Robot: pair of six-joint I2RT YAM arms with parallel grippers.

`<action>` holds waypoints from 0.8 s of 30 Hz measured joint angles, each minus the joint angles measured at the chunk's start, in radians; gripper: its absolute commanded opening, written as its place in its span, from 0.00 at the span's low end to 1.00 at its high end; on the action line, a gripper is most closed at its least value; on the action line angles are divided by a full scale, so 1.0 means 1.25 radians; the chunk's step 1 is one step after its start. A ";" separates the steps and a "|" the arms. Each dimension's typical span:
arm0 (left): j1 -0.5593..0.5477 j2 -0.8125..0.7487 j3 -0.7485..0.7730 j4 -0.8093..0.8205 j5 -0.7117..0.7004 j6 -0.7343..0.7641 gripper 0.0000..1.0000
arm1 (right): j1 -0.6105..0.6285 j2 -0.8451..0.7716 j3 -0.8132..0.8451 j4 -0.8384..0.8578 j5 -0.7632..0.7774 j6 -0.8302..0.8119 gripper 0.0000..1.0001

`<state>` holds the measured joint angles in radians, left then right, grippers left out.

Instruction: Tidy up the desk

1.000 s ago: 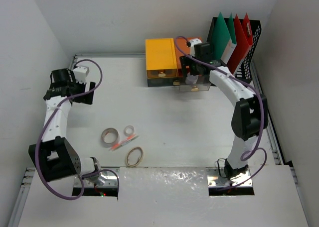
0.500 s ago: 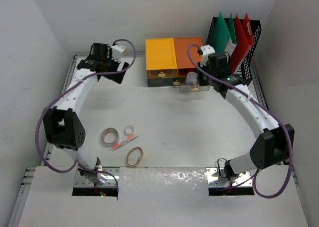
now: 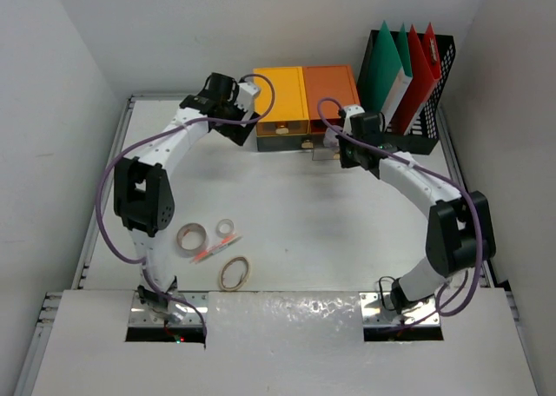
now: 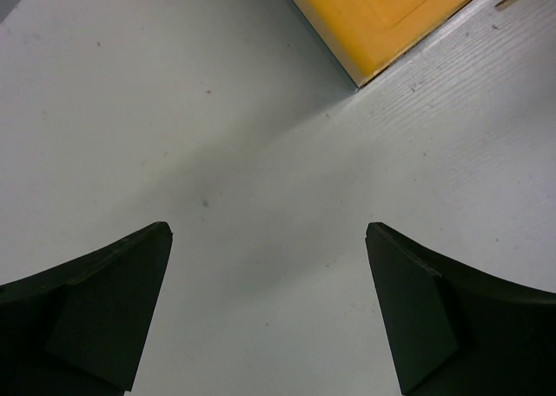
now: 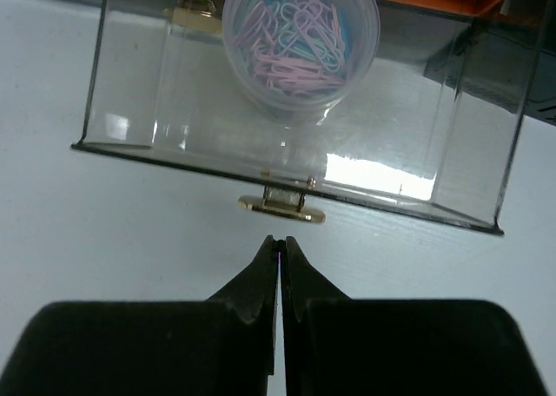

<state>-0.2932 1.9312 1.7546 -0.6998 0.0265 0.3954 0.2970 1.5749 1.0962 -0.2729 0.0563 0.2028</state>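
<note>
The desk (image 3: 304, 214) fills the view, white with a thin grey rim, and white walls stand close on its left, far and right sides. A broad stretch of it lies open between my two arms. The small things sit near my left base: a tape roll (image 3: 190, 237), a smaller roll (image 3: 226, 227), a pen (image 3: 215, 250) and a tan loop (image 3: 234, 273).

My left gripper (image 4: 268, 240) stands wide and holds nothing, over bare desk just left of the yellow box (image 3: 280, 101). Half a second ago it hung a little further left, between the far left corner and the box.

My right gripper (image 5: 279, 244) is pressed tight together with nothing between the fingers. A second ago it was wide and over the drawer. It sits on the near side of the clear drawer (image 5: 417, 135), its tips seemingly just short of the gold handle (image 5: 281, 207).

The drawer juts out under the orange box (image 3: 328, 88) and holds a round cup (image 5: 300, 40) of pink and blue paper clips. In the far right corner, a black rack (image 3: 439, 66) holds green and red folders (image 3: 382, 66).
</note>
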 measured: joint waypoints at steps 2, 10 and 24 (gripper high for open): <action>0.000 0.015 0.001 0.000 -0.005 0.000 0.93 | 0.000 0.027 0.003 0.018 0.006 0.000 0.00; 0.000 0.034 0.006 -0.006 -0.014 0.012 0.93 | 0.000 0.138 0.075 0.059 0.034 -0.009 0.00; 0.000 0.016 -0.063 -0.006 -0.048 0.024 0.93 | -0.002 0.274 0.232 0.153 0.074 -0.038 0.00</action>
<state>-0.2932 1.9511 1.6760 -0.7074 -0.0330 0.4255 0.2947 1.9179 1.3857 -0.0822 0.1486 0.1547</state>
